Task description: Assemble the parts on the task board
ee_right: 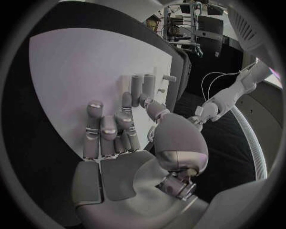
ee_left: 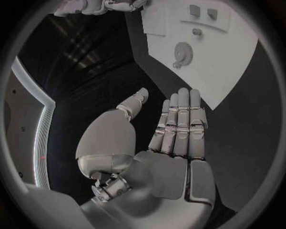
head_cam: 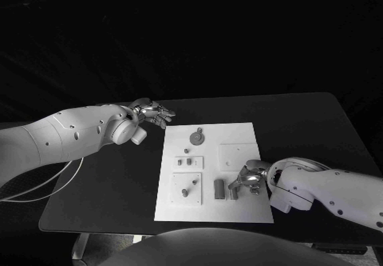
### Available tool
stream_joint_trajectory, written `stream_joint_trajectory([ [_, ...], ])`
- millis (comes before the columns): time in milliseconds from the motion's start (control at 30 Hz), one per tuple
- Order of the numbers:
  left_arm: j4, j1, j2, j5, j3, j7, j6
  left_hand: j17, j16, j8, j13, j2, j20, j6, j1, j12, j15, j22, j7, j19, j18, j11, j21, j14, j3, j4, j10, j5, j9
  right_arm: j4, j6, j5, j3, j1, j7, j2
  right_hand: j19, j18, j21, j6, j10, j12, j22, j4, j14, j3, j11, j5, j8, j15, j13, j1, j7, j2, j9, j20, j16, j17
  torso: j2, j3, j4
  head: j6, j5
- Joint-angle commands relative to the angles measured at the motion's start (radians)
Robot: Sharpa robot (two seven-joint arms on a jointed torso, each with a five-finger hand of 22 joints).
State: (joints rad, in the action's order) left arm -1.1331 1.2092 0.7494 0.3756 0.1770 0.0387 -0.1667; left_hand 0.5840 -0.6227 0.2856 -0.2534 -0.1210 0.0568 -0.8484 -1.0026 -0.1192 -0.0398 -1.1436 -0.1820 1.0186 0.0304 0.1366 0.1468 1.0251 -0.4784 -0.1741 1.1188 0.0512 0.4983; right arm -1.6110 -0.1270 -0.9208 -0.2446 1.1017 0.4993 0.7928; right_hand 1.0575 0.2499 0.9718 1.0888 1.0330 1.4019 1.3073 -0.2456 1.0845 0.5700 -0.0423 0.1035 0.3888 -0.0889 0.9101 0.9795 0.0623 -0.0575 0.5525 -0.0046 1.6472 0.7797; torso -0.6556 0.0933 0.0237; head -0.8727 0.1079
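The left robot hand (ee_left: 169,143) rises from the bottom of the frame into its middle, palm showing, its fingers (ee_left: 181,119) straight and side by side with the thumb set apart to their left, holding nothing above the black desk (ee_left: 107,81). In the upper right lies the white task board (ee_left: 232,62), carrying a round disc-shaped part (ee_left: 181,51) near its nearer edge, a small peg (ee_left: 197,32) beyond it, and two small blocks (ee_left: 202,12) on a raised plate at the top. The other robot hand (ee_left: 98,5) shows at the top edge, upper left of the board.
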Motion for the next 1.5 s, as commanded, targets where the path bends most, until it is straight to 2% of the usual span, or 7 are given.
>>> stream_joint_trajectory([
  [33,-0.002,0.001,-0.001,0.002,-0.001,0.004,0.013,0.002,0.005,0.005,0.001,-0.006,-0.002,0.008,0.001,-0.003,-0.004,-0.002,-0.001,-0.002,0.014,-0.002,-0.007,0.001,0.007,0.0,-0.008,-0.002,-0.001,-0.001,0.021,0.0,-0.001,-0.003,0.005,0.001,0.006,0.012,0.004,-0.002,0.004,0.0,0.013,-0.046,0.004,0.05,0.002,0.003,0.004,-0.002,0.001,0.019,0.003,0.027,0.001,-0.002,-0.002,-0.001,0.0,-0.0004,-0.0001,0.0,-0.001],
  [867,-0.003,0.001,-0.003,0.003,0.0,0.002,0.013,0.004,0.007,0.005,0.002,-0.006,-0.002,0.008,0.001,-0.004,-0.005,-0.003,-0.001,-0.002,0.014,-0.002,-0.008,0.001,0.007,0.0,-0.008,-0.002,-0.002,0.037,0.021,0.0,-0.001,-0.017,-0.003,-0.029,0.006,0.012,0.004,-0.004,0.003,-0.001,0.013,-0.046,0.004,0.052,0.002,0.003,0.004,-0.002,0.002,0.015,0.004,0.027,0.001,-0.002,-0.003,-0.001,0.0,0.0001,-0.0005,0.0,0.001],
  [1500,-0.002,0.001,-0.003,0.003,0.0,0.0,0.015,0.005,0.008,0.006,0.002,-0.006,-0.003,0.009,0.002,-0.004,-0.005,-0.003,-0.001,-0.001,0.014,-0.001,-0.008,0.001,0.007,0.001,-0.009,-0.002,-0.002,0.056,0.008,-0.02,-0.002,-0.024,-0.007,-0.043,0.001,0.012,-0.002,-0.019,-0.008,-0.008,0.011,-0.043,-0.003,0.055,0.008,0.003,-0.002,-0.002,0.002,-0.003,0.01,0.016,-0.003,0.001,-0.008,-0.001,0.0,0.0,-0.0005,0.0,0.002],
])
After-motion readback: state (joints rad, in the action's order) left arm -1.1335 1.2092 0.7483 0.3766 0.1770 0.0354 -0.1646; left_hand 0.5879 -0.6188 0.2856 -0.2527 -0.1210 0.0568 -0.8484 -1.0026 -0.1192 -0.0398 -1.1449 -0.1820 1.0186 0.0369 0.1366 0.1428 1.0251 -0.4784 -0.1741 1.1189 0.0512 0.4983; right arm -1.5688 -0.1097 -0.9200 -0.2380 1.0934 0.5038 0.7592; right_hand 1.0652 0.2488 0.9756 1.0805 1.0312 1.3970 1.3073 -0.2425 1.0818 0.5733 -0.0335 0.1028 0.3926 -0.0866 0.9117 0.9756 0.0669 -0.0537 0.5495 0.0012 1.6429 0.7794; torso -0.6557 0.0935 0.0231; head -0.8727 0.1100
